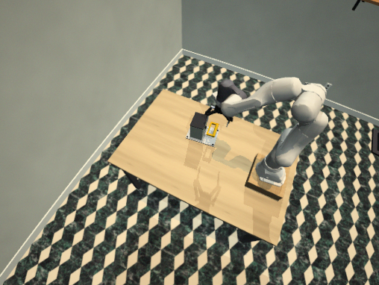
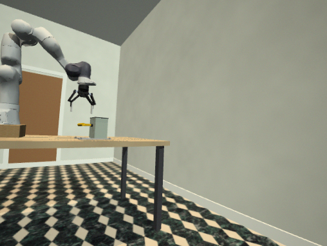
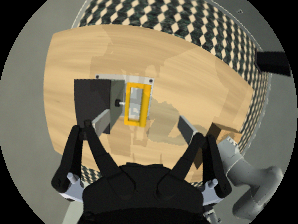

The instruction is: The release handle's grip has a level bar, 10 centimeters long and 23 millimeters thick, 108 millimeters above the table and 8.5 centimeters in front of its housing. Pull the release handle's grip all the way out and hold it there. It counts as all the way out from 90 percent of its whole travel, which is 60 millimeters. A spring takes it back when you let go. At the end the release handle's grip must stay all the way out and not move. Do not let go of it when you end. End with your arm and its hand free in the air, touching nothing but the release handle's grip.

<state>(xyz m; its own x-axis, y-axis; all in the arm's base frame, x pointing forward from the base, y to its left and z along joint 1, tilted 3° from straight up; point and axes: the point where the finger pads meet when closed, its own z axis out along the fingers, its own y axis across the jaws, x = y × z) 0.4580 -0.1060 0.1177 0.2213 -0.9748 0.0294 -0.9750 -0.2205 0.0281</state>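
The release handle's grip (image 1: 212,129) is a yellow loop with a level bar, sticking out from a dark grey housing (image 1: 198,125) on a small light plate on the table. In the side view the grip (image 2: 84,124) juts left from the housing (image 2: 98,127). My gripper (image 2: 81,109) is open and empty, pointing down, and hangs in the air well above the grip. In the wrist view the grip (image 3: 136,104) lies below between my spread fingers, with the housing (image 3: 92,99) to its left.
A wooden block (image 1: 269,179) under my arm's base sits at the table's near right edge. The light plate (image 1: 203,139) under the housing lies flat on the table. Walls stand behind and to the left of the table.
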